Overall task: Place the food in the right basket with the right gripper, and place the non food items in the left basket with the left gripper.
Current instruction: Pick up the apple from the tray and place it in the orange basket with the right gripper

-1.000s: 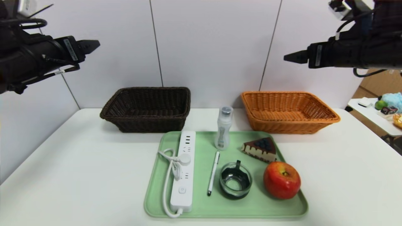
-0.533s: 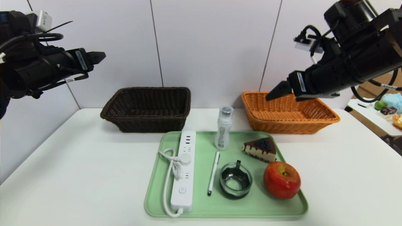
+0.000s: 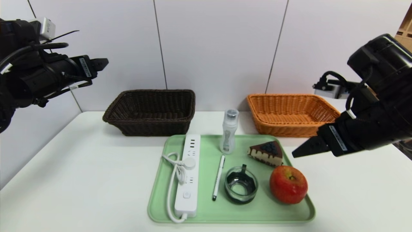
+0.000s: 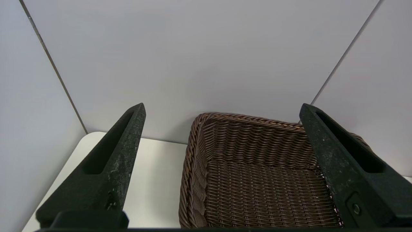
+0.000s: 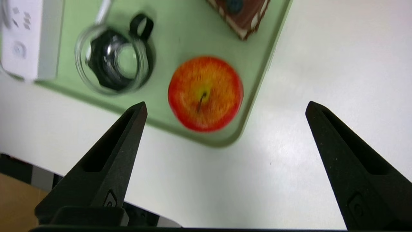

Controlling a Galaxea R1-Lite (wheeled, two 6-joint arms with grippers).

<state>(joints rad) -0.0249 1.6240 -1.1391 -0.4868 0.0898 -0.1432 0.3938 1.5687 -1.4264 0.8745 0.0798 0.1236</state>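
White table [image 3: 80,180], pale panelled wall [image 3: 219,45]

Green tray [image 3: 161,206] crowded with items, open table on both sides.
Apple [image 3: 288,184] sits just beside cake [image 3: 266,152] and glass dish [image 3: 241,185]; its outer side faces bare table. Upright bottle [image 3: 229,130] stands tall between the two baskets.
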